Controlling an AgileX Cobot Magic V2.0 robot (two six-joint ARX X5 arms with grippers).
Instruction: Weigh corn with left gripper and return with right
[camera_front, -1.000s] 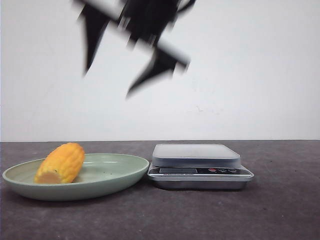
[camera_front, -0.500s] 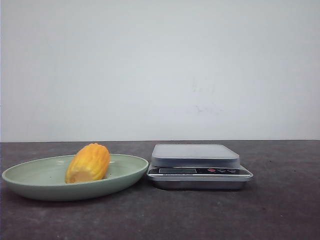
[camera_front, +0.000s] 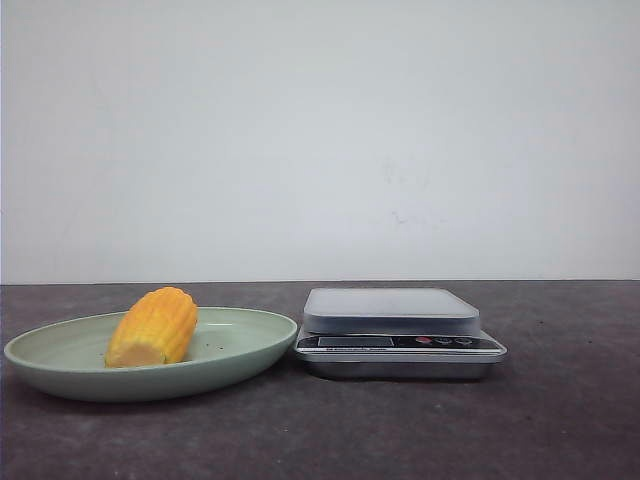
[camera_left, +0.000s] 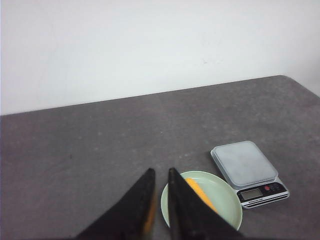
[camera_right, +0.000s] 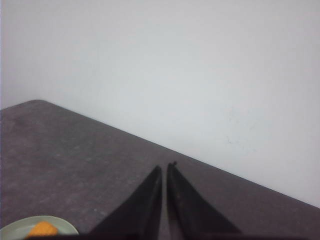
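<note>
Corn (camera_front: 152, 328) is lying on its side in the green plate (camera_front: 60, 372), resting about at the plate's middle, with the pale flat cut end facing toward the front-left and the ribbed kernel rows running back toward the right. Nothing is touching it. The plate is sitting on the dark surface (camera_front: 560, 420) at the left of the front view, close to the front.

Just beside the plate's right rim, the kitchen scale (camera_front: 398, 334) is standing flat on the surface; in the front view the rim and the scale's base are appearing to meet or nearly meet, and contact cannot be told. The grey weighing platform (camera_front: 390, 308) is carrying nothing. The display strip with its small buttons (camera_front: 443, 341) is facing the front.

No arm is showing in the front view.

Left wrist view: the left gripper (camera_left: 159, 205) is hanging well above the surface, looking down at the plate (camera_left: 222, 192), the corn (camera_left: 200, 194) and the scale (camera_left: 248, 172). Its jaws are standing almost together, only a narrow slit between them, gripping nothing.

Right wrist view: the right gripper (camera_right: 164, 200) is likewise held high, aimed at the surface's far edge and the white wall (camera_right: 200, 60). Its jaws are nearly together, a thin gap between the tips, gripping nothing. The plate (camera_right: 15, 229) and a bit of corn (camera_right: 44, 229) are showing at the frame's corner.
</note>
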